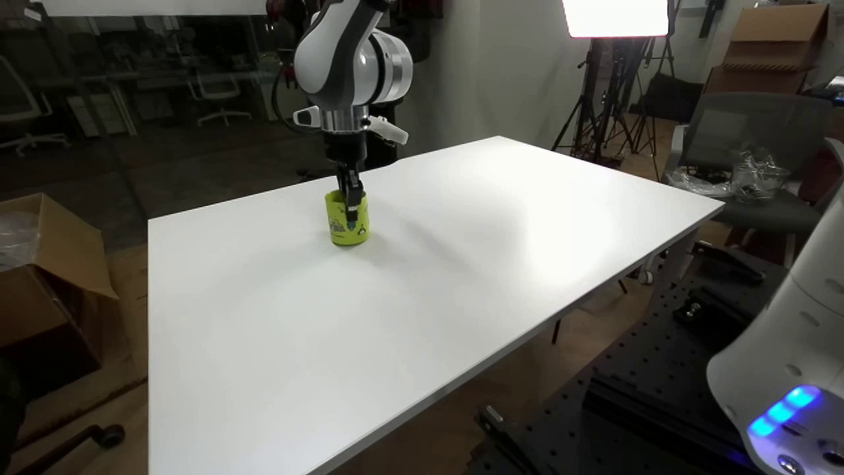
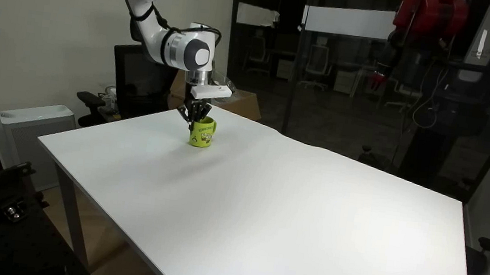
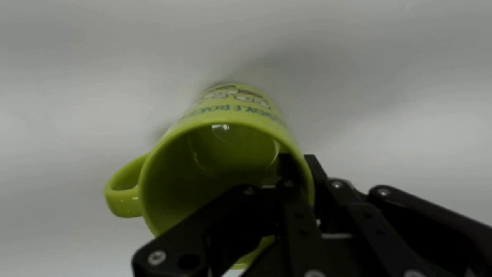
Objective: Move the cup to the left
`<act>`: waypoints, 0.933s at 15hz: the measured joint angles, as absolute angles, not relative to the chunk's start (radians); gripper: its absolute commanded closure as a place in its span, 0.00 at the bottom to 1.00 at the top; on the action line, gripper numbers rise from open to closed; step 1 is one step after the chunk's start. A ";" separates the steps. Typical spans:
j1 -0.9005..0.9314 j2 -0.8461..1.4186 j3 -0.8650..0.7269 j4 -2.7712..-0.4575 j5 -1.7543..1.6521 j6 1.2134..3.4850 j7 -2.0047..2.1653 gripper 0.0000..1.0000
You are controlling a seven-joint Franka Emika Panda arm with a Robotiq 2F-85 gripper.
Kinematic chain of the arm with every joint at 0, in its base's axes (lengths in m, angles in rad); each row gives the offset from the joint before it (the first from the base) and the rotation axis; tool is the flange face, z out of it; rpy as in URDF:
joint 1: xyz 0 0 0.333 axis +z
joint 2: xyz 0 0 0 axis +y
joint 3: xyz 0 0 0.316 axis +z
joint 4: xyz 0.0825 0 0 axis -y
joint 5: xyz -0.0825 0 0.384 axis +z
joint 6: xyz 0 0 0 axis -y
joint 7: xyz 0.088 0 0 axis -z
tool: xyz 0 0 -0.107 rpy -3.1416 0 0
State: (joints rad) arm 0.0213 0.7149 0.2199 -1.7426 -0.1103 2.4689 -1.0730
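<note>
Pinching the wall of a glossy yellow-green cylindrical cup [image 1: 337, 227], the black Robotiq gripper [image 1: 349, 204] points down in an exterior view, one finger [image 1: 353, 196] outside, its partner dipping past the rim! The cup sits upright on a flat white bench [image 1: 422, 330], near the back edge, and above it hangs a white-and-grey robot arm [image 1: 326, 72]. Off to the left, an open brown cardboard box [image 1: 76, 244].

Over to an exterior view, and the cup [image 2: 201, 138] shows its curved handle [image 2: 214, 127] on the right, dark print across its side, most of the bench [image 2: 309, 220] stretching out toward the camera.

Up to the wrist view, looking down into the cup's mouth: jaws drawn together on the wall, a slim black fingertip [image 3: 316, 169] outside, its partner inside, rim caught between. The handle pokes out at the left, and teal lettering [image 3: 230, 109] curves around the cup's outside, upside down.
</note>
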 measured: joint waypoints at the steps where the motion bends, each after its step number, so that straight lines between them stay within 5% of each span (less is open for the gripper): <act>1: 0.028 0.715 0.212 -1.743 -0.118 2.466 -1.072 0.97; 2: 0.032 0.715 0.205 -1.743 -0.124 2.462 -1.072 0.65; 3: 0.036 0.716 0.197 -1.742 -0.132 2.458 -1.072 0.64; 12: 0.041 0.715 0.168 -1.716 -0.170 2.442 -1.072 0.04; 14: 0.041 0.711 0.165 -1.714 -0.179 2.442 -1.072 0.00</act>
